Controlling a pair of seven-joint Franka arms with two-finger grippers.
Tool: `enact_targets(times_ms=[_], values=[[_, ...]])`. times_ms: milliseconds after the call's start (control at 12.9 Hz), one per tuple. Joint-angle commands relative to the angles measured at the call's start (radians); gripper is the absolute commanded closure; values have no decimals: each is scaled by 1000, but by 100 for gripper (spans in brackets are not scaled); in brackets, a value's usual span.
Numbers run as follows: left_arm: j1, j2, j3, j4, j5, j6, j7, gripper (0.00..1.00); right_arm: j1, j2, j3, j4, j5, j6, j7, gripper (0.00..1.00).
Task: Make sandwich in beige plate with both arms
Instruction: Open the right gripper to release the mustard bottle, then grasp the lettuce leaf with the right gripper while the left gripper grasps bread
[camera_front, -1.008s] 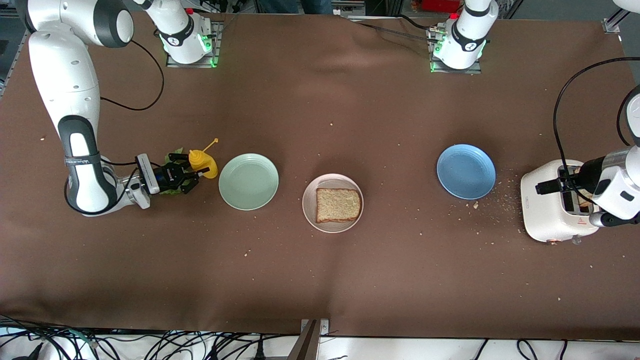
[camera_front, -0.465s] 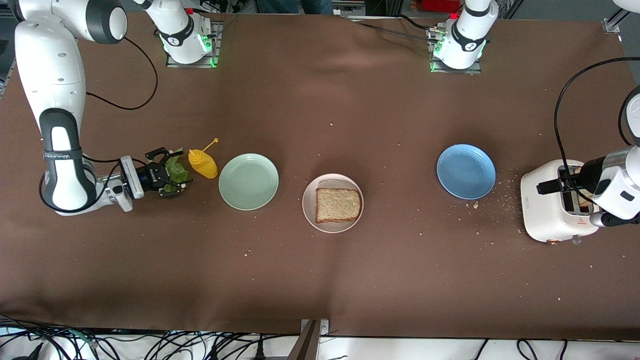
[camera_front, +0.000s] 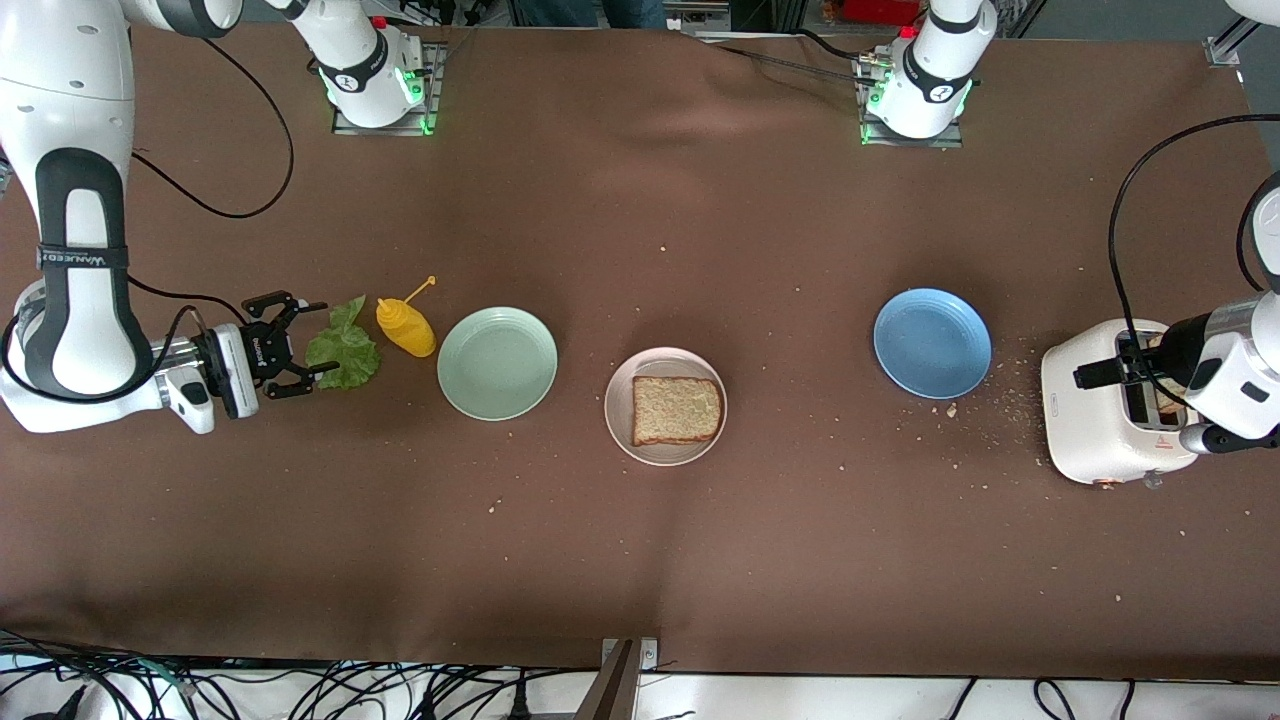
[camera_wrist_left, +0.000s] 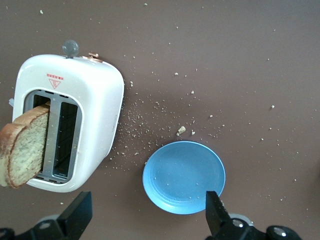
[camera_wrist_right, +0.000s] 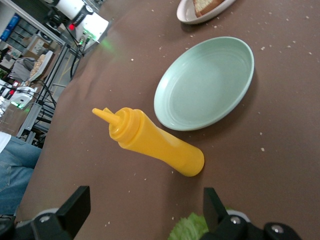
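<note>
One slice of brown bread lies on the beige plate at mid table. A green lettuce leaf lies on the cloth beside the yellow sauce bottle. My right gripper is open and empty, raised above the table by the leaf's edge toward the right arm's end of the table. In the right wrist view the leaf shows by one finger. My left gripper is open over the white toaster. In the left wrist view a second bread slice stands in a toaster slot.
A mint-green plate lies between the bottle and the beige plate. A blue plate lies beside the toaster, with crumbs scattered between them. The arms' bases stand along the table's edge farthest from the camera.
My right gripper has drawn back from the bottle toward the right arm's end of the table, leaving the lettuce leaf uncovered. The left arm has not moved.
</note>
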Motion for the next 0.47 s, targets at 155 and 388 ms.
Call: enact_targets(times_ms=[155,388], values=[[45,-7,-4,-6,115,-2,98,0,103,-71,-12,-27,-242,201,349,0],[118,-2,-4,-17,121,25,233,0,131,-72,-12,-85,-354,357,469,0]])
